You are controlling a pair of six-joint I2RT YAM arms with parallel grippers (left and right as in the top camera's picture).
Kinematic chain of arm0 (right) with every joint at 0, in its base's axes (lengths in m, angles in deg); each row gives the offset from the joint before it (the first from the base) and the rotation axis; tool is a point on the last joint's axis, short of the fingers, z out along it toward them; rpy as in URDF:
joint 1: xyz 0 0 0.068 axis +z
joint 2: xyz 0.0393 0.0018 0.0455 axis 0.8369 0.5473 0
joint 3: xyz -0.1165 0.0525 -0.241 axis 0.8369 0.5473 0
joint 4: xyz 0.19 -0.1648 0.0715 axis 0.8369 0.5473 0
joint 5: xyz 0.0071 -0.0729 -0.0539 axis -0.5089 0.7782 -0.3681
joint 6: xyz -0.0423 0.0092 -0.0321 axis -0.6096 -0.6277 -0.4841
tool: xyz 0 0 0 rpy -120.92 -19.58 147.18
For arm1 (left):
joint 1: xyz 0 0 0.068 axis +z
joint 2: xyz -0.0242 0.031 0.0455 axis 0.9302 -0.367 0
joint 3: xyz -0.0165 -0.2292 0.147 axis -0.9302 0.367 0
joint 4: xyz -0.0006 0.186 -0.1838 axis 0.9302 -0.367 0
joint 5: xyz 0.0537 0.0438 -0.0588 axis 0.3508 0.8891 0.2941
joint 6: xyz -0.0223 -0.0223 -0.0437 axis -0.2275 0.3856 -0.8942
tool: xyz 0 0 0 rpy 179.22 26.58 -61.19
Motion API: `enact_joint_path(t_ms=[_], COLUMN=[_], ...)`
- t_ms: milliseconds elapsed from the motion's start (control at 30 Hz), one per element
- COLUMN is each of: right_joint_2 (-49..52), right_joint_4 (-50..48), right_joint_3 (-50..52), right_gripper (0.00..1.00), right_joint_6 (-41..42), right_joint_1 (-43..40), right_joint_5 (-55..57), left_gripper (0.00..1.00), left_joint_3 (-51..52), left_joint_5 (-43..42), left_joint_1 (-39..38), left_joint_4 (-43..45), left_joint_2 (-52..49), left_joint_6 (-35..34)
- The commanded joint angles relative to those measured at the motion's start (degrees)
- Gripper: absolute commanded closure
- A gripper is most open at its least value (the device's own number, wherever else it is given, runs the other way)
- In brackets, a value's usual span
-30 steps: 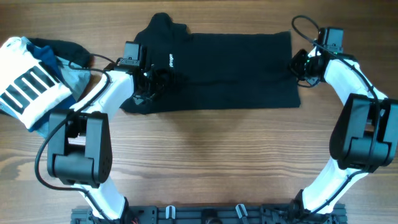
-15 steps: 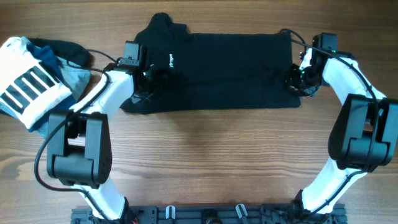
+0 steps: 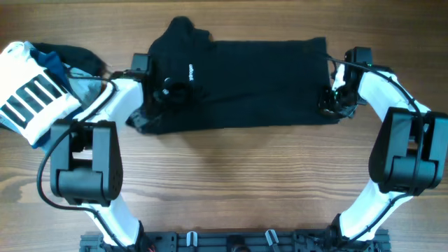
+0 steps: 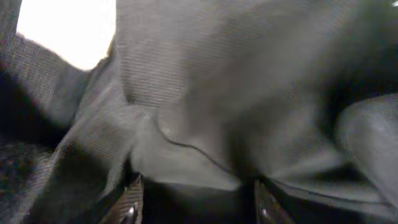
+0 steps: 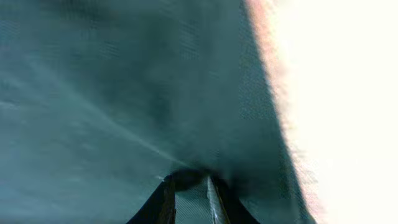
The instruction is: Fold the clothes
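Note:
The black shirt (image 3: 259, 77) lies spread flat across the far half of the table, collar to the left, with its small white logo (image 3: 190, 70) showing. My left gripper (image 3: 170, 92) sits on the shirt's bunched left part just below the logo. In the left wrist view its fingers (image 4: 198, 202) are apart, pressing on grey-looking fabric (image 4: 205, 93). My right gripper (image 3: 327, 103) is at the shirt's right hem. In the right wrist view its fingers (image 5: 189, 199) are shut close together on the cloth (image 5: 124, 93).
A white garment with black stripes (image 3: 28, 94) lies at the far left on light-blue (image 3: 82, 89) and navy (image 3: 70, 54) garments, just left of my left arm. Bare wooden table (image 3: 245, 182) stretches in front of the shirt.
My left gripper has moved left and drawn the shirt's left edge with it. My right gripper has moved down and inward from beside the hem onto the shirt's right edge.

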Motion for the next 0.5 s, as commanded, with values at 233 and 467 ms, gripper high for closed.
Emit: enact_joint_path(t_ms=[233,467], right_joint_2=[2.4,0.3], right_joint_4=[15.6,18.6], right_joint_3=[3.0,3.0], right_gripper=[0.89,0.91], right_joint_6=[4.9,6.2], right_joint_1=[-3.6,-3.6], right_joint_5=[14.5,14.2], left_gripper=[0.47,0.46], left_joint_3=[1.7,1.7], left_joint_5=[1.6,0.1], left_joint_1=[2.8,1.6], left_joint_4=[-14.9,-16.9], left_joint_2=[-1.6,9.9], left_joint_6=[0.3,0.4])
